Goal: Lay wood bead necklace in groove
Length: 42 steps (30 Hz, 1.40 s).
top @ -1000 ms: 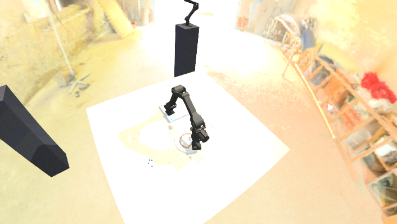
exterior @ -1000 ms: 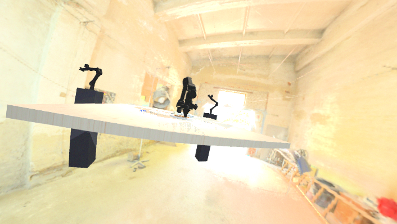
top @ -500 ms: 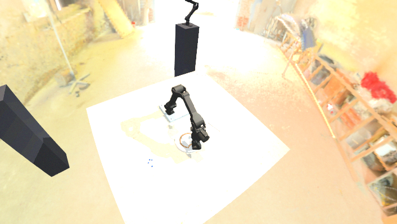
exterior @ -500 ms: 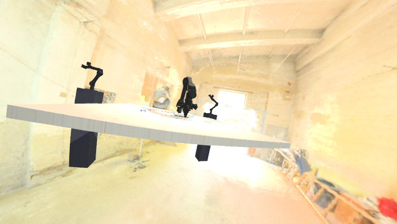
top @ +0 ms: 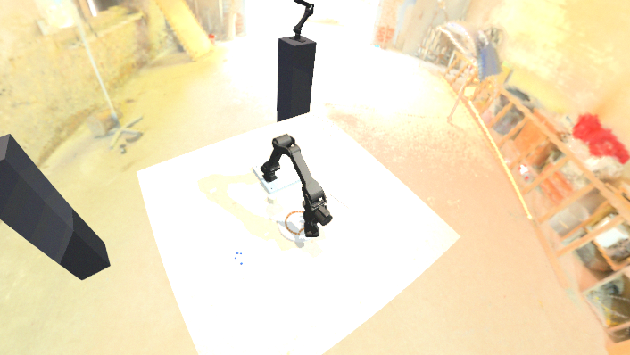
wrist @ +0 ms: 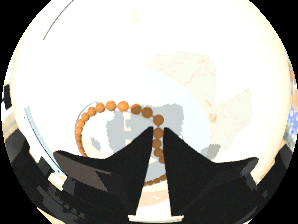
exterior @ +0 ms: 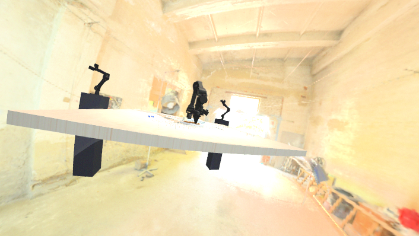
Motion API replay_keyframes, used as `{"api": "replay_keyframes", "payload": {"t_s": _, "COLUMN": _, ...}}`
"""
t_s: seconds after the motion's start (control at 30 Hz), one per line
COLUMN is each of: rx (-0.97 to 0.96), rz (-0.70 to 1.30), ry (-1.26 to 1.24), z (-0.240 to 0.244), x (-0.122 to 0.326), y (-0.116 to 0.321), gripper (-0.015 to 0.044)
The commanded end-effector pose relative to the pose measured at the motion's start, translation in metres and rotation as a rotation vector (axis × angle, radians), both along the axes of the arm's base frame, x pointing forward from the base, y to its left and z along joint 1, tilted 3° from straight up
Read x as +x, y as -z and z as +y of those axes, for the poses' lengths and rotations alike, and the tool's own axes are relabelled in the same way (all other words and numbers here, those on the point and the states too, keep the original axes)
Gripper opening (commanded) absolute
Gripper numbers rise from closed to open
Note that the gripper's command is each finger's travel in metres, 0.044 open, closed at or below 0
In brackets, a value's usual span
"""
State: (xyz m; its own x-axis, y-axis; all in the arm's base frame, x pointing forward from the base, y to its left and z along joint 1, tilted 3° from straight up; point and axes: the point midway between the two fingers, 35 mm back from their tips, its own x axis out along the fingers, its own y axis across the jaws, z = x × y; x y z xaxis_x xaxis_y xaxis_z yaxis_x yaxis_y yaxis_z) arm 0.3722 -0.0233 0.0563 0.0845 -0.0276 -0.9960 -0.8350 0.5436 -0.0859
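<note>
The orange-brown wood bead necklace [top: 286, 220] [wrist: 110, 105] forms an uneven loop over the pale round bead board [top: 282, 231] [wrist: 195, 125]. The board is washed out by the light, and its groove is hard to make out. My gripper [top: 311, 234] [exterior: 196, 122] [wrist: 158, 132] points down low over the board. It is shut on the bead strand at the loop's right side in the wrist view, with beads showing between the fingertips. The loop bends sharply there. The near part of the loop is partly hidden by the fingers. I cannot tell how high the held beads are.
Small blue marks [top: 238, 258] [exterior: 151, 116] are on the white table [top: 277, 303] [exterior: 133, 126]. The arm's pale base plate [top: 282, 185] is behind the board. Dark pillars [top: 295, 76] [exterior: 89, 157] stand beyond the table's edges, with other arms on top.
</note>
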Motion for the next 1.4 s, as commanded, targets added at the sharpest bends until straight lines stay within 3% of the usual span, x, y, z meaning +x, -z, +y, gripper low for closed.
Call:
{"api": "replay_keyframes", "payload": {"t_s": 0.0, "rx": 0.0, "rz": -0.001, "ry": 0.0, "z": 0.0, "x": 0.0, "y": 0.0, "gripper": 0.0}}
{"api": "replay_keyframes", "payload": {"t_s": 1.1, "rx": -0.004, "rz": 0.003, "ry": -0.005, "z": -0.002, "x": 0.01, "y": 0.001, "gripper": 0.0}}
{"api": "replay_keyframes", "payload": {"t_s": 1.37, "rx": 0.0, "rz": -0.002, "ry": 0.0, "z": -0.002, "x": 0.01, "y": -0.003, "gripper": 0.021}}
